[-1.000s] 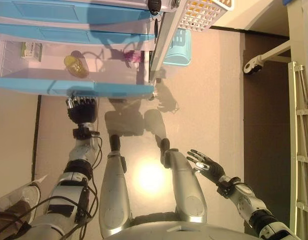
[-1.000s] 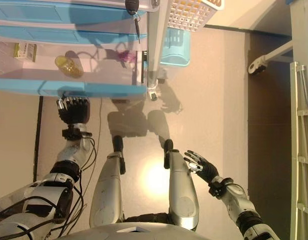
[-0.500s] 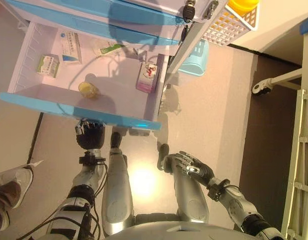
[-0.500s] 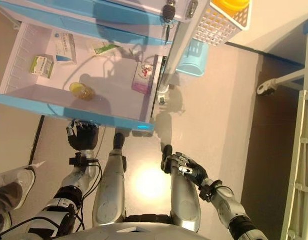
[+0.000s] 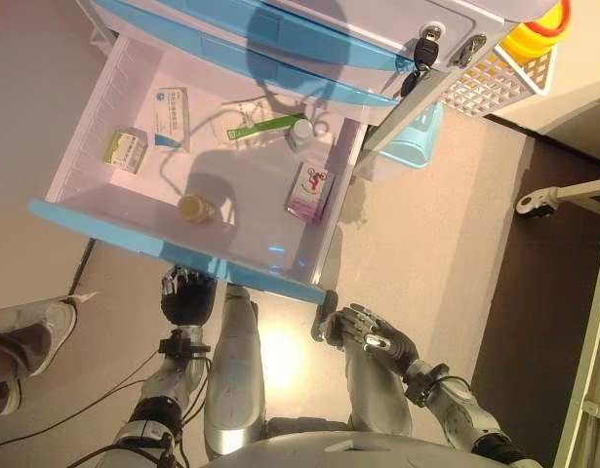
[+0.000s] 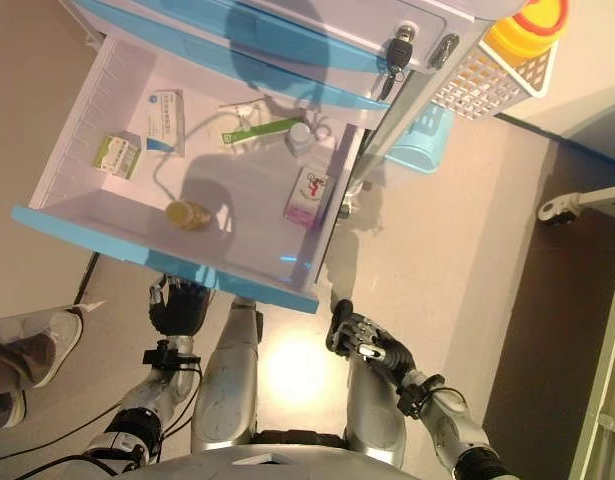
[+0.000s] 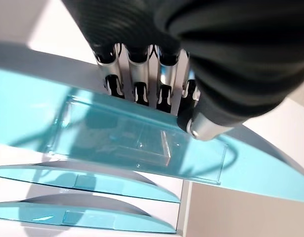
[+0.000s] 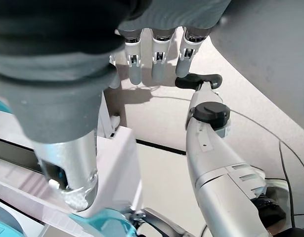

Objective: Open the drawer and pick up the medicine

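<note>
Beige floor lies under the open drawer [image 5: 173, 249]. Your left hand [image 5: 185, 295] hooks its blue front with curled fingers; your right hand [image 5: 373, 334] hangs relaxed, empty. Release, then reach over the front for the bottle [image 5: 195, 207] inside. Since 1 s ago the drawer stands further out, showing boxes.

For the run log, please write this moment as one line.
drawer: open | medicine inside, not picked | left hand: at drawer front, fingers curled | right hand: low, open, empty
</note>
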Available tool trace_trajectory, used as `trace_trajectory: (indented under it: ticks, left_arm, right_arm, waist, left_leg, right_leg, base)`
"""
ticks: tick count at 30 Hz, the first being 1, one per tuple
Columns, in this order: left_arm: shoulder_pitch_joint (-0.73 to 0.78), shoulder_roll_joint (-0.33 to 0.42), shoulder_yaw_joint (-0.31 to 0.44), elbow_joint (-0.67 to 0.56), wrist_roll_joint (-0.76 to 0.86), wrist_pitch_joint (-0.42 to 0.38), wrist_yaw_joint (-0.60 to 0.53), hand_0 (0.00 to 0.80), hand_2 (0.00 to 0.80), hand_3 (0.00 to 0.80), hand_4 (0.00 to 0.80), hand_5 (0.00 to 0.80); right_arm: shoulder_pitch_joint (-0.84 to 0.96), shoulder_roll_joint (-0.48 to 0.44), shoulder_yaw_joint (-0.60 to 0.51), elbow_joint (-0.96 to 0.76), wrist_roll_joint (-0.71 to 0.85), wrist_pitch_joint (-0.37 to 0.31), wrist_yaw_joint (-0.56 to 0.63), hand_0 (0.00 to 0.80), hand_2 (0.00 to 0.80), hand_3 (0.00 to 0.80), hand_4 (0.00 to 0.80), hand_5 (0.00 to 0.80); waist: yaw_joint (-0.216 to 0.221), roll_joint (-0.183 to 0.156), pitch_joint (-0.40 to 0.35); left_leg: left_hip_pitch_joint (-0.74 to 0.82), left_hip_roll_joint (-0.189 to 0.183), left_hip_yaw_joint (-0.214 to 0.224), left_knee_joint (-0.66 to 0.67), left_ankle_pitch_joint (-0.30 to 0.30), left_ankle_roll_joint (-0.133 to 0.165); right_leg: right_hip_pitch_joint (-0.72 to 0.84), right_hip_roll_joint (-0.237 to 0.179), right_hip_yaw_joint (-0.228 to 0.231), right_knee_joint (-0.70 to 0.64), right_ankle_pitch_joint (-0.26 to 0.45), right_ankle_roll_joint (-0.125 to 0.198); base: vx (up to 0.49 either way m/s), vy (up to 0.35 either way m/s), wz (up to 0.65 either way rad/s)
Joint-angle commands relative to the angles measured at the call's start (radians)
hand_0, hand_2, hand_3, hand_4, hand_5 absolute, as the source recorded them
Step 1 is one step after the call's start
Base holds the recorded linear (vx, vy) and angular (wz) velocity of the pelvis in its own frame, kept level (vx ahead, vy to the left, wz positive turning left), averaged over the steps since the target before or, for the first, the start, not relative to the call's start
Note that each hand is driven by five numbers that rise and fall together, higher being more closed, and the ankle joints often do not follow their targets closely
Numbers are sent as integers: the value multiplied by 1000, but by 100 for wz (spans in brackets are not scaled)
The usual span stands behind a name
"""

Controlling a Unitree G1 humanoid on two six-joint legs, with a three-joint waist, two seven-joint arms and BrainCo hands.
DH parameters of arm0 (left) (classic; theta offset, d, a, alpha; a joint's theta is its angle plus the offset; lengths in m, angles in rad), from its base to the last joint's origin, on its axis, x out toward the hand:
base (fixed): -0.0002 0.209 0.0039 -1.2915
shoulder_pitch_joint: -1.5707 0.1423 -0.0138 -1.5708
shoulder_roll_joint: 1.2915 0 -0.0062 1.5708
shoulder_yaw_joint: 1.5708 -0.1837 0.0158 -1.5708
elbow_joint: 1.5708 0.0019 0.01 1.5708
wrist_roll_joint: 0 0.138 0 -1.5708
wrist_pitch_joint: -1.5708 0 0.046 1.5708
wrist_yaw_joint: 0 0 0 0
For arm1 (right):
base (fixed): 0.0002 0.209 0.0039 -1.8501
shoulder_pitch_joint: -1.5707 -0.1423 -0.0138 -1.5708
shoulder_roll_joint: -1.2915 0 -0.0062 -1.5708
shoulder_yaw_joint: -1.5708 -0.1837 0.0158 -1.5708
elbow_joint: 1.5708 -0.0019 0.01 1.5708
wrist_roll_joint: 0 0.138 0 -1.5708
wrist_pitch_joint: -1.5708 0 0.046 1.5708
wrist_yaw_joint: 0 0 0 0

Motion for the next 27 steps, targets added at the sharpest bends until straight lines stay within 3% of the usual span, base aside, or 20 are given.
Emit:
trace_trajectory:
  ticks: [1, 27]
  left_arm:
    - [140, -29, 1, 206, 7, -33, 245, 0, 0, 0, 0, 0]
    - [17, 1, 29, 226, -6, -43, 303, 0, 0, 0, 0, 0]
  right_arm:
    - [121, 50, 26, -8, -8, 10, 18, 0, 0, 0, 0, 0]
    - [101, 35, 55, 8, -48, 40, 44, 0, 0, 0, 0, 0]
  waist:
    - [-1, -50, 18]
    - [-42, -75, 17]
  left_leg:
    - [-3, -86, 54, 89, -125, 126]
    - [-10, -85, 79, 157, -160, 132]
  right_leg:
    - [-9, 24, -29, -65, 104, -28]
    - [-32, 31, 18, -29, 110, -11]
  base:
    - [13, 22, 10]
    - [15, 19, 1]
